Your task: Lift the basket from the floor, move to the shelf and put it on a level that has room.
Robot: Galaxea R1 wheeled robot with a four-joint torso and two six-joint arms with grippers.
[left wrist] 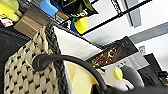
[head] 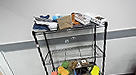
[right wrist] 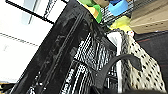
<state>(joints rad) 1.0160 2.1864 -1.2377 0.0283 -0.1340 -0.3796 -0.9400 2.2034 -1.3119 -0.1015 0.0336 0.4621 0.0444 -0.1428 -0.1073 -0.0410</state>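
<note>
The basket (left wrist: 27, 67) rides close before the shelf (head: 72, 52), its middle level (head: 73, 55) free; both hands grip the basket.

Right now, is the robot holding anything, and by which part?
Yes, the basket, by both grippers. The basket shows close up in both wrist views, its woven side and dark braided rim right by the cameras.

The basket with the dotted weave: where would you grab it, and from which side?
Judging by its shape, the basket is probably best taken by its two short ends, one gripper on each, coming in from outside. The dark braided edge and the curved black handle at the top give something firm to clamp; the woven sides look soft.
</note>
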